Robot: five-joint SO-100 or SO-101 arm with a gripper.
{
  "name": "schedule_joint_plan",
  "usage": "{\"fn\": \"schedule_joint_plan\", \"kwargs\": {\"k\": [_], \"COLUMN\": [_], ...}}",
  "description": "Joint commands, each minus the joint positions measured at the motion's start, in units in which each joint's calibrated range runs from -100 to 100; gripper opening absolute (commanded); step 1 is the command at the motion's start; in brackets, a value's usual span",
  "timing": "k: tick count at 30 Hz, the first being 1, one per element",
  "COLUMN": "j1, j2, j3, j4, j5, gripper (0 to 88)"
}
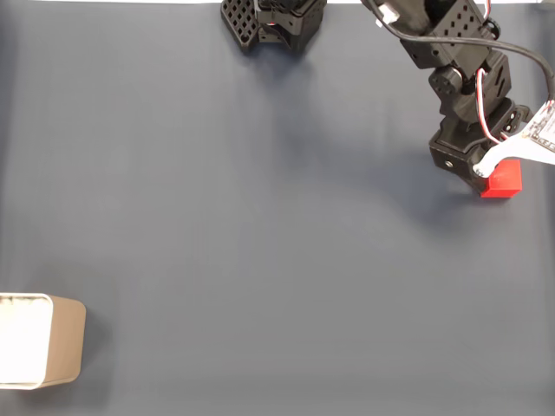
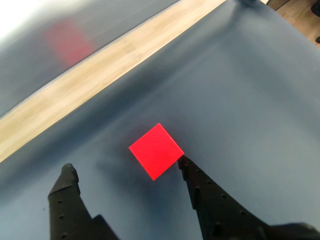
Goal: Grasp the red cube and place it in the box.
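The red cube [image 1: 503, 180] rests on the dark mat at the right side of the fixed view. My gripper [image 1: 486, 172] hangs directly over it, and the black wrist covers part of the cube. In the wrist view the red cube [image 2: 156, 151] lies just ahead of the gripper [image 2: 125, 167], which is open. The cube's corner sits close against the right fingertip [image 2: 184, 163], while the left fingertip [image 2: 67, 173] stands well apart from it. The beige box [image 1: 68, 340] with a white inside sits at the bottom left edge, far from the gripper.
The arm's black base [image 1: 273, 22] stands at the top middle of the mat. A pale wooden strip [image 2: 100, 65] borders the mat beyond the cube in the wrist view. Bare dark mat [image 1: 260, 243] stretches between the cube and the box.
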Motion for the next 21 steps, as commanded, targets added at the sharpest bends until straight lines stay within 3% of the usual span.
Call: {"fn": "schedule_joint_plan", "kwargs": {"k": [1,21], "j1": [-0.9,-3.0], "j2": [-0.3,2.0], "j3": [-2.8,-6.7], "j4": [-1.0,-1.5], "j5": [-0.6,-1.4], "gripper": [45.3,45.3]}}
